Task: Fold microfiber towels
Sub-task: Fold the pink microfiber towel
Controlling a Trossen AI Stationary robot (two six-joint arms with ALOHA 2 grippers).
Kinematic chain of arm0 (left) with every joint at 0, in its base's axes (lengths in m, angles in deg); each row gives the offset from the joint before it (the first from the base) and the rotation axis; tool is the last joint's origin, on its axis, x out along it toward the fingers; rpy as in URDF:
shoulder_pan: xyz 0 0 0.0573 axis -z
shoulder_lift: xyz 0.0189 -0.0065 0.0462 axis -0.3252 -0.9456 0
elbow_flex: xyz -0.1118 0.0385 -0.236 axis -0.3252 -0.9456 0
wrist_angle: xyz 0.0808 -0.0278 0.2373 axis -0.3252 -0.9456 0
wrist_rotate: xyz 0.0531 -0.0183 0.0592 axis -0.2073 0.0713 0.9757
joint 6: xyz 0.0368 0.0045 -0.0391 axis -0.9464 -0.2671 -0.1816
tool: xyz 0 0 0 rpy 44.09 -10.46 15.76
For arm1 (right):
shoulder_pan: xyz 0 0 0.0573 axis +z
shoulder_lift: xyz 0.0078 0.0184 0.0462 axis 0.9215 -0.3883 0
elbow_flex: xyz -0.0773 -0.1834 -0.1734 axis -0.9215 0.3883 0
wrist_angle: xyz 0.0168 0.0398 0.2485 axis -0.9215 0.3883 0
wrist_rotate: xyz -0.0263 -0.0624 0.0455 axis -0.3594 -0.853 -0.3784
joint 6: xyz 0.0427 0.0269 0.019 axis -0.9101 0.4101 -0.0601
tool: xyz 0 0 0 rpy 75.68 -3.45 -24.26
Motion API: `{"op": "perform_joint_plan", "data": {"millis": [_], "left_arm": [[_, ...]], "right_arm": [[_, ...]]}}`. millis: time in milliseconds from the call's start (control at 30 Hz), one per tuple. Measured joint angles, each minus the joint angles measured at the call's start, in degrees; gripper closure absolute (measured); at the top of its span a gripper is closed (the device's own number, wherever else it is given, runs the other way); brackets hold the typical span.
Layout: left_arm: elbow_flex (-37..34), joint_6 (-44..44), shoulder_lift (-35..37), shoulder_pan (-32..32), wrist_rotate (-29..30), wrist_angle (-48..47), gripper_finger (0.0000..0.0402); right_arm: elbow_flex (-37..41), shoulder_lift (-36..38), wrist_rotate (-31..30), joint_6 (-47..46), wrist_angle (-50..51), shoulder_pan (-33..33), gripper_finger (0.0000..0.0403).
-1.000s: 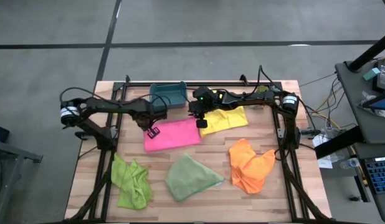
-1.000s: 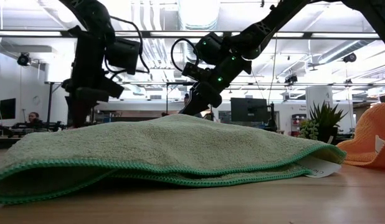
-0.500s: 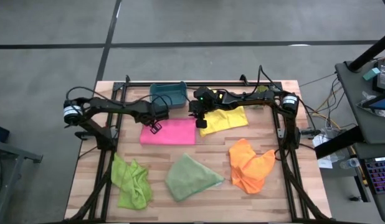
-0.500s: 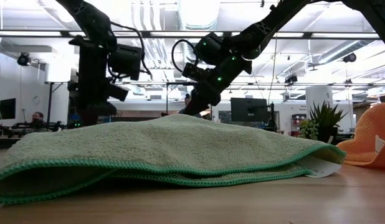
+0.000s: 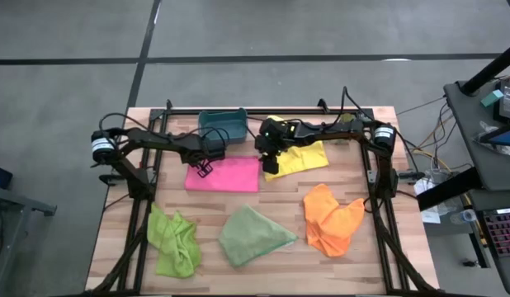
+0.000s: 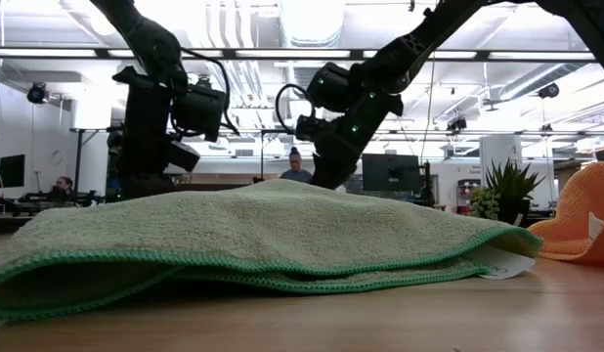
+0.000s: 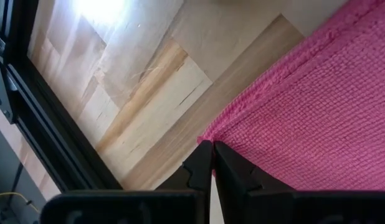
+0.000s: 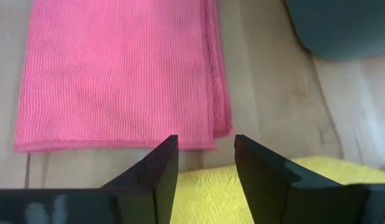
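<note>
A pink towel (image 5: 224, 174) lies folded flat in a rectangle on the wooden table. My left gripper (image 7: 212, 145) is shut at the towel's far left corner. My right gripper (image 8: 205, 147) hovers open, with nothing between its fingers, over the gap between the pink towel's doubled right edge (image 8: 218, 118) and a yellow towel (image 5: 303, 157). An orange towel (image 5: 331, 219), a sage green one (image 5: 251, 235) and a lime green one (image 5: 174, 241) lie crumpled along the near side. In the low view the sage towel (image 6: 263, 235) hides both grippers' fingertips. My left gripper pinches the pink towel's far left corner (image 7: 220, 138) at the very ends of its two shut fingers, coming steeply from above. One layer or several, I cannot tell. The corner is low at the table, and the cloth beyond it lies flat and slack.
A teal bin (image 5: 222, 125) stands at the far edge, just behind the pink towel. A black frame (image 5: 148, 177) runs along the table's left, right and far sides. A small plant (image 6: 502, 196) shows at the right in the low view. Bare wood lies left of the pink towel.
My left gripper has sunk a little and gone toward the table's far left, staying shut. The pink towel, skewed a second ago, has slid with it and now lies as a straight, flatter rectangle. My right gripper has rolled about its wrist and tipped downward.
</note>
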Motion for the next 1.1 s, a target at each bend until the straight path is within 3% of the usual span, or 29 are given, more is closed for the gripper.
{"op": "perform_joint_plan", "data": {"millis": [333,633,1100], "left_arm": [[-0.11,0.11,0.04,0.0,1.12,-0.1,0.0402],[-0.13,0.2,-0.04,-0.12,1.22,0.41,0.0402],[-0.13,0.2,-0.07,-0.26,1.22,-0.14,0.0402]], "right_arm": [[0.35,-1.29,-0.08,-7.2,-3.46,0.03,0.0255],[0.36,-6.32,1.39,-7.39,-5.37,0.03,0.0263],[0.33,-5.79,0.22,-7.19,-4.67,0.03,0.0285]]}}
